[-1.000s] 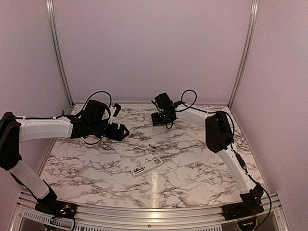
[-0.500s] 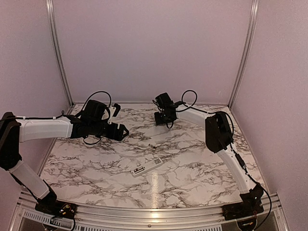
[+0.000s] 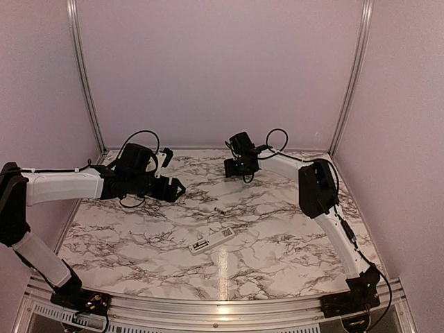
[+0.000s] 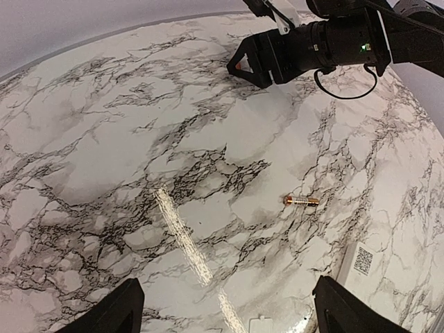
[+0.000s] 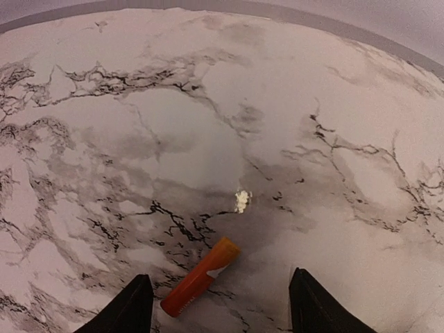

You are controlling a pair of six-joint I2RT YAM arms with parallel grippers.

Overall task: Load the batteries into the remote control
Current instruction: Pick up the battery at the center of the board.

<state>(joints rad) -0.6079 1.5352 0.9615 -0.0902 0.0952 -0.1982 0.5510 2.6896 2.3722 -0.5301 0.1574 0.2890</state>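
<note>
The left hand (image 3: 173,189) hangs over the left part of the marbled desk (image 3: 291,236), raised off the surface. It is released: in its wrist view the 2 fingers (image 4: 118,316) stand wide apart with nothing between them

The remote (image 3: 211,241) lies flat near the middle of the desk, toward the near edge, its right end slanting farther back. A dark recess shows near its left end, and the left wrist view catches a QR label on its upper face. It is apart from both hands

A battery (image 3: 220,209) lies on its side just behind the remote, not touching it, with its orange tip clear in the left wrist view

The right hand (image 3: 233,168) is at the back of the desk, right of centre, also released. In its wrist view the fingers (image 5: 135,309) are spread, and the orange 2nd battery (image 5: 200,277) lies flat on the desk between them. It is just beside the finger on the left of that view, and contact cannot be told. A white speck (image 5: 242,200) sits beyond it
</note>
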